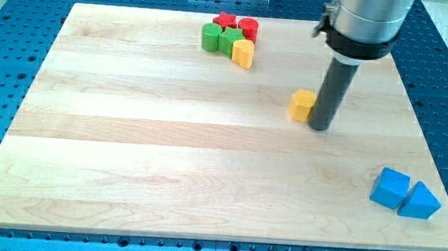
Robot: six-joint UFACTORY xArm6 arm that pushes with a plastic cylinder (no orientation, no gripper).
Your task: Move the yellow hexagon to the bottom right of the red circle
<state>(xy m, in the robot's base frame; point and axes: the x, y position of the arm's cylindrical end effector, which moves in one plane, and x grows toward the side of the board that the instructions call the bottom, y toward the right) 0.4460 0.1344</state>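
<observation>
The yellow hexagon (303, 104) lies on the wooden board right of centre. My tip (319, 127) stands just to its right, touching or nearly touching its right side. The red circle (249, 28) sits near the view's top in a cluster, up and to the left of the hexagon. With it in that cluster are a red star (225, 20), a green circle (210, 37), a green block (231, 40) and a yellow rounded block (243, 53).
A blue cube (390, 188) and a blue triangle (419, 202) sit together near the board's bottom right corner. The wooden board (128, 135) lies on a blue perforated table. The arm's wide grey body (366, 21) hangs over the top right.
</observation>
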